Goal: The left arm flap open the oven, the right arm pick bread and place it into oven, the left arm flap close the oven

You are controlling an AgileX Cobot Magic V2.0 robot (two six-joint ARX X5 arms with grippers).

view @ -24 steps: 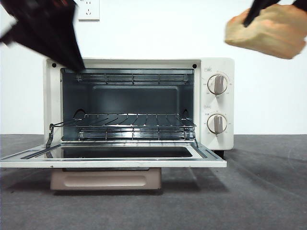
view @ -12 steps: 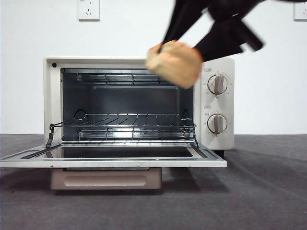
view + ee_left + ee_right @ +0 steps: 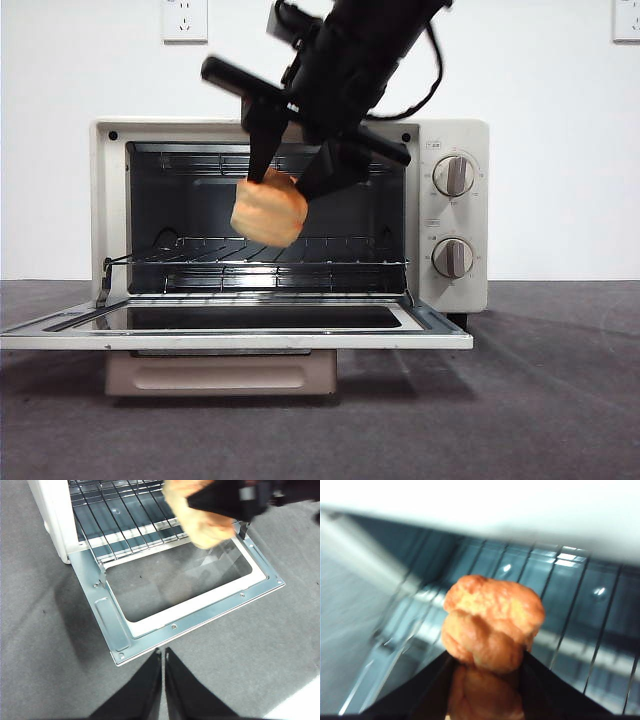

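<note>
Bread was held in right gripper at oven mouth; should lower gently onto rack, clear of door. Left gripper waited, jaws together.

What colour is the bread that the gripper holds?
Golden-orange; the bread, held by the right gripper, shows best in the right wrist view.

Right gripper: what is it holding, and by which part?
The right gripper holds the bread, its jaws clamped on the loaf's two sides near its upper end, above the oven rack.
</note>
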